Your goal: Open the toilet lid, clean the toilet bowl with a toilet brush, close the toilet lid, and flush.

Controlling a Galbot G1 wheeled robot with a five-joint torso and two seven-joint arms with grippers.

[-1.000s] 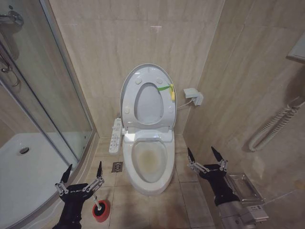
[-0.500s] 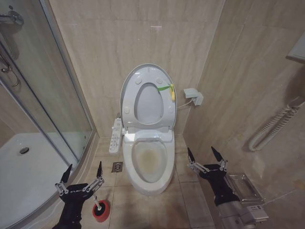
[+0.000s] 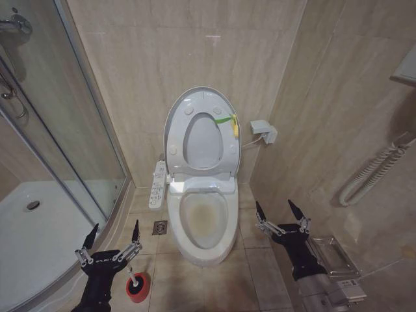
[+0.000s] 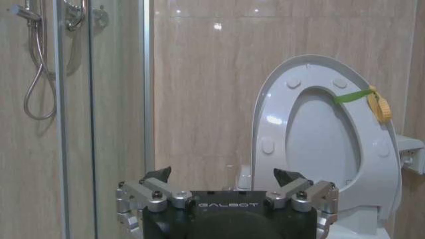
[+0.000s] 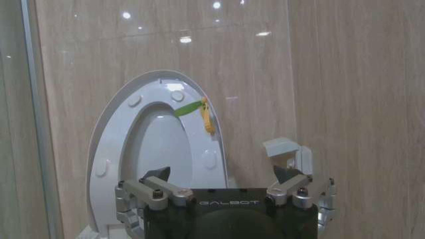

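Nothing is shifting between the earlier frames and this one: both arms are hanging where they were, and the toilet is unchanged.

At the left edge of the floor, the white shower tray (image 3: pixel 39 234) is sitting behind its curved glass screen (image 3: pixel 84 149). Just beside the tray's rim, the left gripper (image 3: pixel 112 235) is hovering low, its jaws spread wide and gripping nothing. Directly below it on the floor tiles, the toilet brush (image 3: pixel 133 281) is standing in its red cup holder (image 3: pixel 138 288), with the white handle pointing up toward the gripper but not touching it.

At the middle of the floor, against the back wall, the toilet bowl (image 3: pixel 203 224) is lying exposed, its inside showing a yellowish-brown stain. The toilet lid (image 3: pixel 174 123) is standing upright against the wall, and the seat ring (image 3: pixel 224 153) with its green-yellow tag (image 3: pixel 229 121) is leaning up against it.

Toward the right wall, the right gripper (image 3: pixel 281 211) is hovering beside the bowl, well clear of it, its jaws also spread wide and carrying nothing.
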